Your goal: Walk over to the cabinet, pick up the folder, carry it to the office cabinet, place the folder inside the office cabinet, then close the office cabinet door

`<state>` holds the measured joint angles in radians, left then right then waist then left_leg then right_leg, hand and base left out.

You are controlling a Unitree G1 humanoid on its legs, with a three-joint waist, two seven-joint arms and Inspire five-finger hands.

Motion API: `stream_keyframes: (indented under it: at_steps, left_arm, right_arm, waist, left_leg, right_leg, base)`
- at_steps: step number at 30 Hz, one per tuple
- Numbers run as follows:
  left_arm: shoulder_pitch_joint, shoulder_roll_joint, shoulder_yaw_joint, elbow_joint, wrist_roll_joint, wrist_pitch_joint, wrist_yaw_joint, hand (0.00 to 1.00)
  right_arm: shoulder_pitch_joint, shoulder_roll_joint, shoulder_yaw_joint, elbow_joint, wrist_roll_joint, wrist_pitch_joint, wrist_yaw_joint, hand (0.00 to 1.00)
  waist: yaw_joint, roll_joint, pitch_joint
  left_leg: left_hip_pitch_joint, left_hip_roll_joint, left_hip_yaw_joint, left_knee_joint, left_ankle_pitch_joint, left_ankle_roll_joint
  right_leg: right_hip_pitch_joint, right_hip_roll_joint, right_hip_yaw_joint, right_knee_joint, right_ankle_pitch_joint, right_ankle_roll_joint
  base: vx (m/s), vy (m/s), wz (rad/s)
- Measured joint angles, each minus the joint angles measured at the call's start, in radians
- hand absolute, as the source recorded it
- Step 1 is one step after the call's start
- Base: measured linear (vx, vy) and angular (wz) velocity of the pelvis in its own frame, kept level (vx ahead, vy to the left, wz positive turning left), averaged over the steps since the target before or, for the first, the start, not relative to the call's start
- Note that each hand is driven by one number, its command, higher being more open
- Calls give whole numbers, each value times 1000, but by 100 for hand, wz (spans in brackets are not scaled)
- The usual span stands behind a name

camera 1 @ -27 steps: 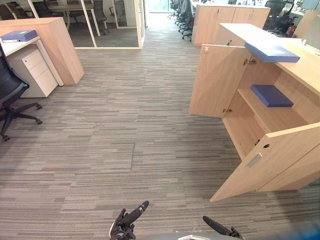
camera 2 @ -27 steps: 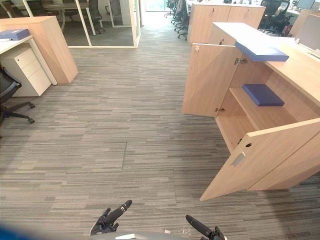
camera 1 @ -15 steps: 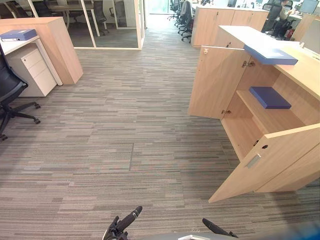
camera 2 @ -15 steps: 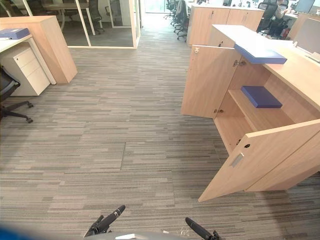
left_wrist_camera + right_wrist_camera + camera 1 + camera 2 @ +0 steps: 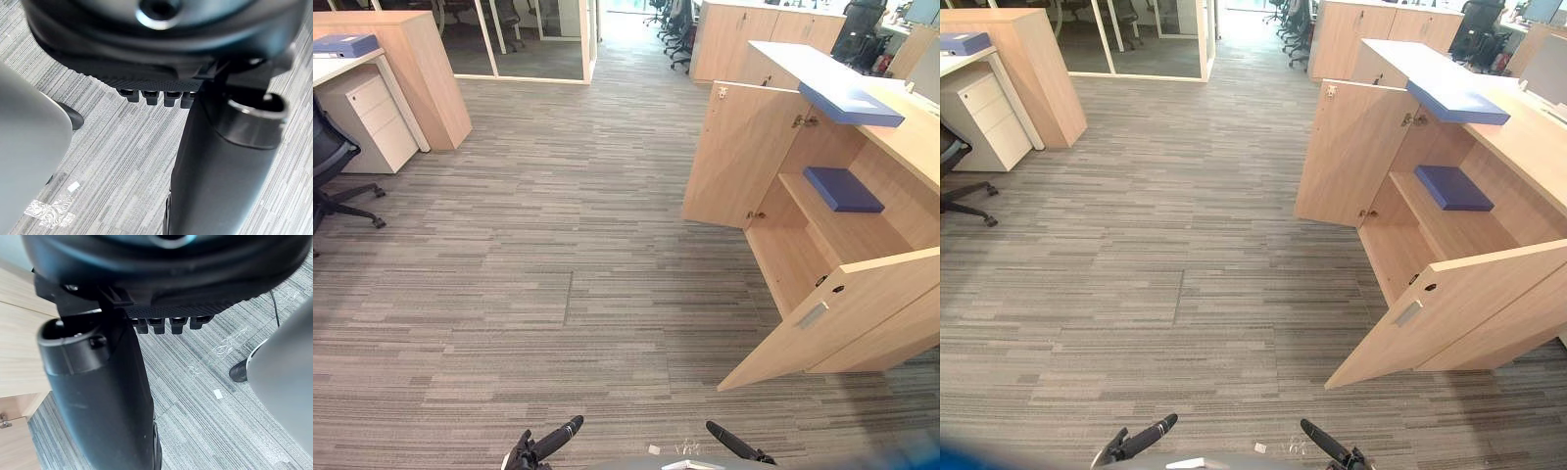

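Observation:
A blue folder (image 5: 850, 103) lies on top of the open wooden office cabinet (image 5: 913, 145) at the right, overhanging its front edge. Another blue folder (image 5: 842, 188) lies flat on the shelf inside. A third blue folder (image 5: 342, 44) rests on the desk at the far left. My left hand (image 5: 546, 446) and right hand (image 5: 734, 445) hang low at the near edge, far from all the folders. In the wrist views the left hand (image 5: 220, 171) and right hand (image 5: 102, 396) hold nothing, fingers relaxed over the carpet.
Both cabinet doors stand open: the near door (image 5: 842, 313) swings out over the carpet, the far door (image 5: 739, 157) beyond it. A white drawer unit (image 5: 367, 113) and a black office chair (image 5: 328, 166) stand at the left. Grey carpet (image 5: 558, 245) spreads between.
The whole picture has shifted, so the camera has moved and tipped down a little. The left hand shows lower at the near edge. The folders and cabinet doors stay as they were.

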<state>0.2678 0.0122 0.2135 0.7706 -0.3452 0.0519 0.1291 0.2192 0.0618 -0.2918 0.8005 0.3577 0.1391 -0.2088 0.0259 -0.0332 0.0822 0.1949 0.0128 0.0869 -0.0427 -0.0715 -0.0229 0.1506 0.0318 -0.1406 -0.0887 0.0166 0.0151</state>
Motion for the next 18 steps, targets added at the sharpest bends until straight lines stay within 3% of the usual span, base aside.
stream_keyframes:
  at_steps: [10, 12, 14, 15, 16, 17, 18]
  left_arm:
    - [-18, 8, -8, -12, 11, -1, 45, 100]
    - [-16, 2, 6, -47, 21, 0, 54, 100]
    - [-4, -49, 61, -102, 2, 0, 69, 100]
    - [-8, -58, 81, -113, -30, 1, 78, 100]
    - [0, -68, 99, -148, -68, -1, 94, 100]
    - [24, -73, 112, -184, -98, -1, 108, 100]
    - [33, -74, 114, -203, -101, -5, 114, 100]
  right_arm:
    - [-13, 1, 9, -2, 38, -14, -6, 100]
    - [-14, 5, 15, -13, 39, -15, -4, 100]
    - [14, 0, 27, -94, 39, -15, -3, 100]
    - [14, 2, 34, -102, 39, -15, -4, 100]
    - [19, 0, 52, -113, 38, -12, -8, 100]
    - [22, -2, 67, -113, 38, -10, -14, 100]
    - [21, -3, 79, -113, 37, -7, -20, 100]
  waist:
    - [-2, -13, 37]
    - [1, -20, 57]
    - [18, 11, 97]
    - [18, 7, 110]
    - [19, -5, 122]
    - [25, -10, 132]
    - [25, -15, 134]
  left_leg:
    - [-24, -3, -13, 25, -7, 2]
    - [-89, 6, -8, 157, -70, -9]
    - [-180, 68, 56, 418, -185, -35]
    - [-219, 84, 77, 526, -185, -34]
    - [-332, 129, 119, 765, -149, -16]
    - [-406, 177, 151, 919, -153, 18]
    - [-428, 197, 160, 953, -157, 19]
  right_leg:
    - [-4, -6, -17, 4, 1, -2]
    - [-7, -6, -16, 7, -7, -8]
    - [-15, 19, -23, 69, -60, -61]
    - [-15, 18, -22, 88, -69, -69]
    - [-27, 11, -12, 138, -98, -78]
    - [-29, 4, 8, 178, -123, -83]
    - [-26, -3, 20, 190, -133, -83]
  base:
    - [-21, -6, 4]
    - [-25, -4, -3]
    - [-71, 19, -23]
    - [-66, 18, -27]
    - [-19, -24, -29]
    - [15, -48, -38]
    - [68, -35, -44]
